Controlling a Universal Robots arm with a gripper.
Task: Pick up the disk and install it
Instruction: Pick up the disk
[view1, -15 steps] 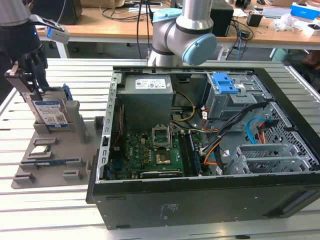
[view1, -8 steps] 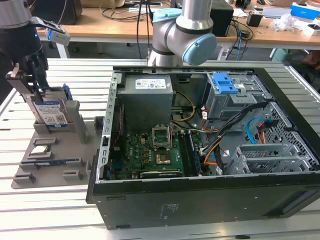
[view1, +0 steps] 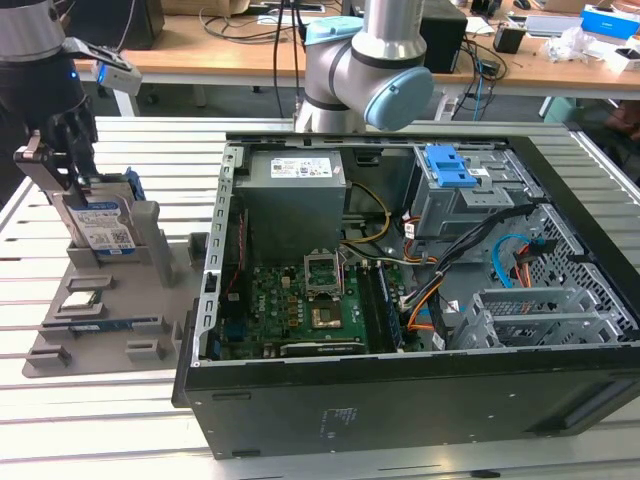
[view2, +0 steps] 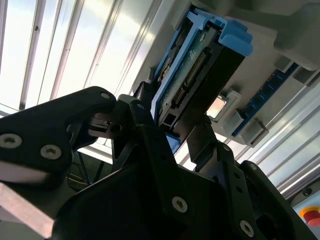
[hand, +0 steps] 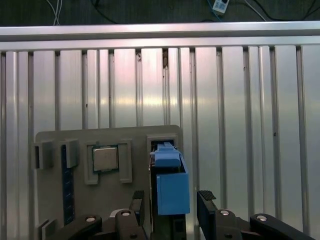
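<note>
The disk (view1: 105, 225) stands on edge in a slot of the grey holder tray (view1: 100, 345) at the exterior view's left, its white-and-blue label facing out. My gripper (view1: 82, 185) is lowered over it from above. In the first wrist view the disk's blue carrier (hand: 172, 192) sits between the two black fingers (hand: 206, 200), with a thin gap on each side, so the gripper (hand: 171, 202) is open around it. The second wrist view shows the disk's connector edge (view2: 195, 75) rising between the fingers (view2: 142, 117).
A small silver processor chip (hand: 105, 159) and a blue memory stick (hand: 65, 190) lie in the same tray (hand: 125, 136). The open computer case (view1: 400, 400) fills the exterior view's right, with a blue latch (view1: 450, 168) on its drive bay. Ribbed metal table (view1: 100, 420) lies all around.
</note>
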